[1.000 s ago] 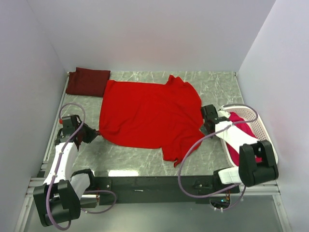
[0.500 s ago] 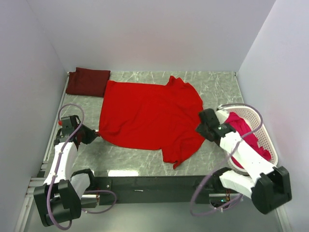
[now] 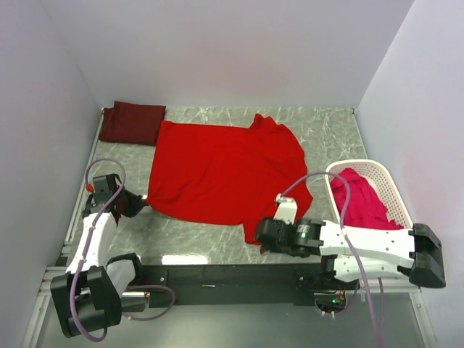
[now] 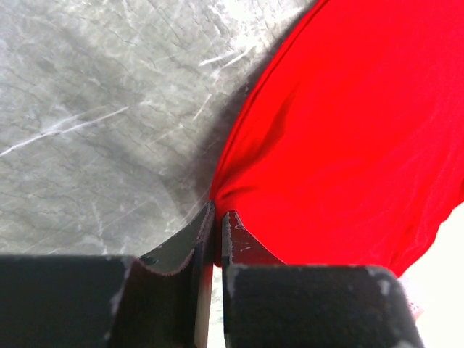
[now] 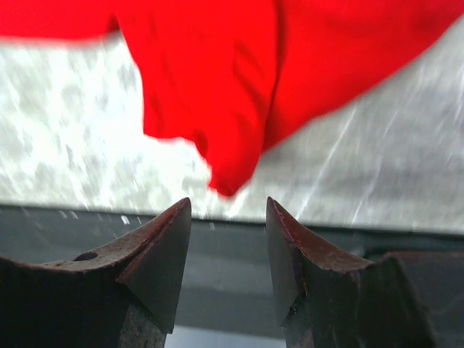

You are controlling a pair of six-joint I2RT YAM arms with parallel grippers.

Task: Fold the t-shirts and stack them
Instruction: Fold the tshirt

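change, right arm: no longer up by the basket as a second ago; now lies low along the near edge of the table (image 3: 330,130), pointing left at the near right corner of the red t-shirt (image 3: 225,170)
right gripper (image 3: 261,235): fingers spread, nothing between them; in the wrist view that corner of red cloth hangs just ahead of the gap, not yet touched
change, left arm: hardly moved over the last second
left gripper (image 3: 143,201): fingers pressed near together with only a thin slit, pinching the puckered left edge of the red t-shirt
red t-shirt, place: spread flat across the middle of the table, much where it lay a second ago, near right corner a little rumpled
meaning for the task: likely a regrasp, with the left side kept held while the right hand lines up on a new corner; probably the start of the first fold, with no fold made yet
maroon t-shirt (image 3: 132,122): folded, at the far left corner, just touching the red one's shoulder; looks like the base of the stack
white basket (image 3: 397,199): at the right edge of the table, upright
basket contents: one crumpled pinkish-red t-shirt (image 3: 359,201), still waiting; impossible to tell whether more lies beneath it
next move, judged: close on the corner without catching the table edge
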